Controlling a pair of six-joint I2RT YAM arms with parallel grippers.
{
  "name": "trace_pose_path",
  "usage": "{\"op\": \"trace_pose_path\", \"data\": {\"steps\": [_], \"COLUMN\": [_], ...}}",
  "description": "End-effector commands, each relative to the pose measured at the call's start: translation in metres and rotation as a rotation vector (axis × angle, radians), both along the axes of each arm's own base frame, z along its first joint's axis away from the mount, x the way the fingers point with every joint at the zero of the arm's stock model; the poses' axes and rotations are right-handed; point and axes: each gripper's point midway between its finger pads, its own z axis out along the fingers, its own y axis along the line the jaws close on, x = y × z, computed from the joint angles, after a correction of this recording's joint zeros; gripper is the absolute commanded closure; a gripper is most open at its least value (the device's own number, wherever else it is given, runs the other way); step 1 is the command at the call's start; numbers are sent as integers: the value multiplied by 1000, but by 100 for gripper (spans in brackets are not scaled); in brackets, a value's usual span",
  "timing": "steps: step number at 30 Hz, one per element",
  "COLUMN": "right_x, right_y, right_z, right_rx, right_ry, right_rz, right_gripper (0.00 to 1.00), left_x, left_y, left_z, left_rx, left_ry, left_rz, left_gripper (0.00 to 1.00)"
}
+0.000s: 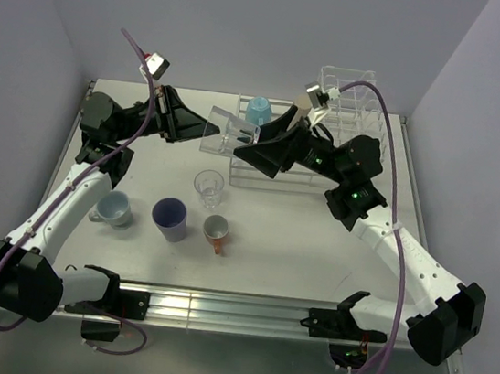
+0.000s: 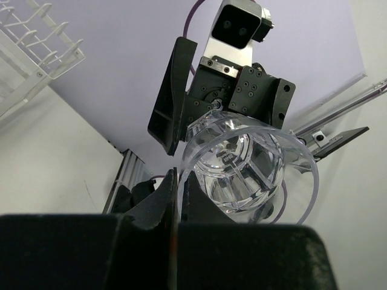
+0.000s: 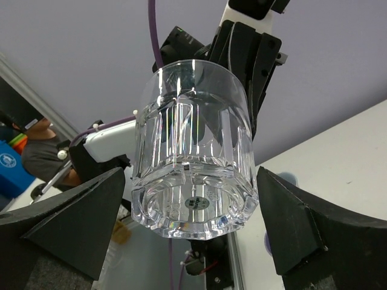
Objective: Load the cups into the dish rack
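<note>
White tabletop (image 1: 314, 260), lavender walls.

Top view:
- Dish rack (image 1: 351, 117) at the far right, with a light blue cup (image 1: 258, 110) apparently in its far left corner.
- Just left of the rack, off the table, the held clear glass (image 1: 228, 132) lies on its side. It sits between the left gripper (image 1: 199, 127), clenched on it, and the right gripper (image 1: 257, 144), jaws spread.
- Nearer than the rack, standing on the table: second clear glass (image 1: 209, 184), purple cup (image 1: 170, 216), orange-handled mug (image 1: 216, 230), grey-blue mug (image 1: 116, 209).

Left wrist view:
- Left fingers (image 2: 168, 193) pinch the held glass's (image 2: 248, 169) rim.
- Its mouth faces this claw.

Right wrist view:
- The glass's (image 3: 193, 145) thick base faces the right claw and is centred between its released fingers (image 3: 78, 223), neither touching.
- The long axis runs claw to claw.
- Judged a handover: the right arm, nearer the rack, would close across the base.
</note>
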Motion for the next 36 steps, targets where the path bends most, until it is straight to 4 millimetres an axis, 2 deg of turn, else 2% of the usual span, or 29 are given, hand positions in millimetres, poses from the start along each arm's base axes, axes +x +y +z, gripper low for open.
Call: {"op": "trace_pose_path", "data": {"steps": [1,6,9,12,13,14,15,18,19,21,25,28,33,36], "right_x": [-5,-5,-6,-8,-7,-7,-7,-5,-5,-3,0,6,17,25], "right_y": [1,0,0,1,1,1,1,1,1,0,-5,-13,-23,-32], "right_z": [11,14,16,17,17,17,17,17,18,17,21,20,15,10], "right_rx": [26,35,39,39,38,38,40,35,38,31,25,15,-14,-31], "right_ry": [-43,-43,-41,-33,-32,-31,-31,-22,-22,-12,-15,-6,16,28], "right_rz": [0,-5,1,6,6,6,4,1,-3,-17,-61,-99,-148,-195], "right_gripper": [3,8,18,37,51,58,69,88,98,100,100,100,100,100], "left_x": [-3,-1,0,1,1,1,1,0,0,1,2,3,8,20], "left_y": [0,0,0,0,0,0,0,0,0,0,2,3,8,18], "left_z": [15,10,8,7,7,7,7,7,7,6,11,15,21,22], "left_rx": [-25,-13,-11,-14,-14,-13,-12,-7,-2,4,22,32,47,57], "left_ry": [-87,-77,-74,-69,-71,-78,-76,-86,-83,-92,-106,-121,-126,-112], "left_rz": [16,22,27,27,26,29,29,33,36,49,79,104,147,209], "left_gripper": [100,100,100,100,100,100,100,100,97,92,70,60,52,49]}}
